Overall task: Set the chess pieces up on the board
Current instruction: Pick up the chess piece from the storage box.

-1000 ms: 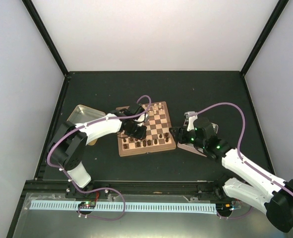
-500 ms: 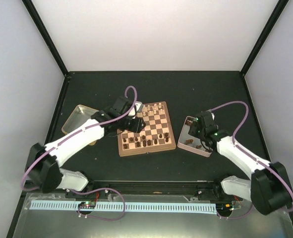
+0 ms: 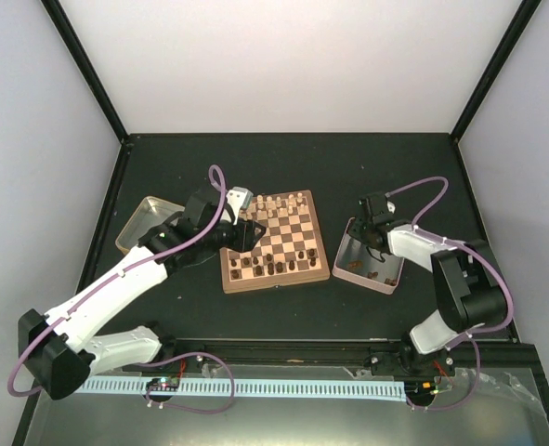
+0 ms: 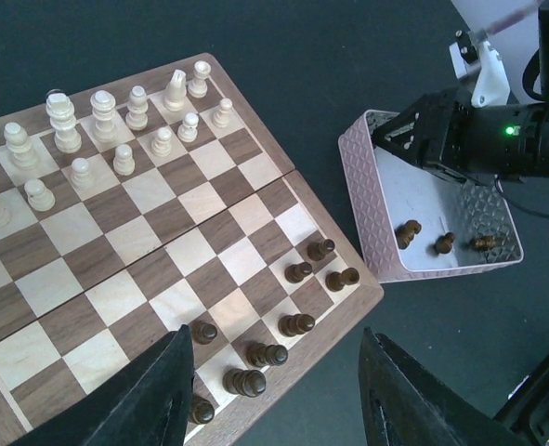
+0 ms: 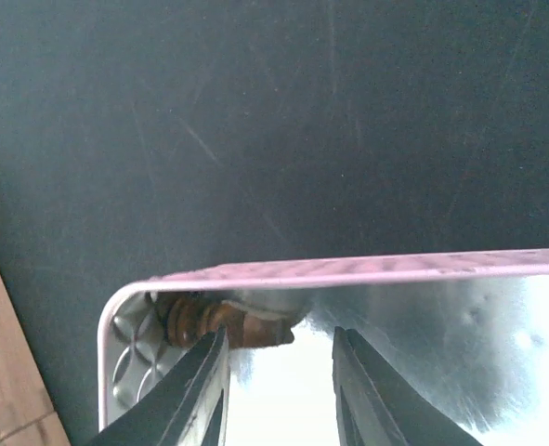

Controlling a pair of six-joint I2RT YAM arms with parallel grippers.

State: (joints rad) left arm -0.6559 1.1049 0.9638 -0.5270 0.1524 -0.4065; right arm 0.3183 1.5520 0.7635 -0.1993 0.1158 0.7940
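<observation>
Plainly the right hand (image 5: 279, 346), its fingers partly apart with nothing between them, is the nearer one: a dark brown chess piece (image 5: 220, 321) lies crosswise in the corner of the pink tray (image 5: 367, 269), at ten o'clock just outside the gap.

The left arm (image 3: 116, 279) and the right arm (image 3: 415, 244) are built of white shells joined by black joints, and a lilac cable (image 3: 215, 168) loops off each wrist. A green light (image 4: 508, 131) glows on the right arm's black wrist housing. The left gripper (image 4: 279, 395) has matte black, tapered jaws.
</observation>
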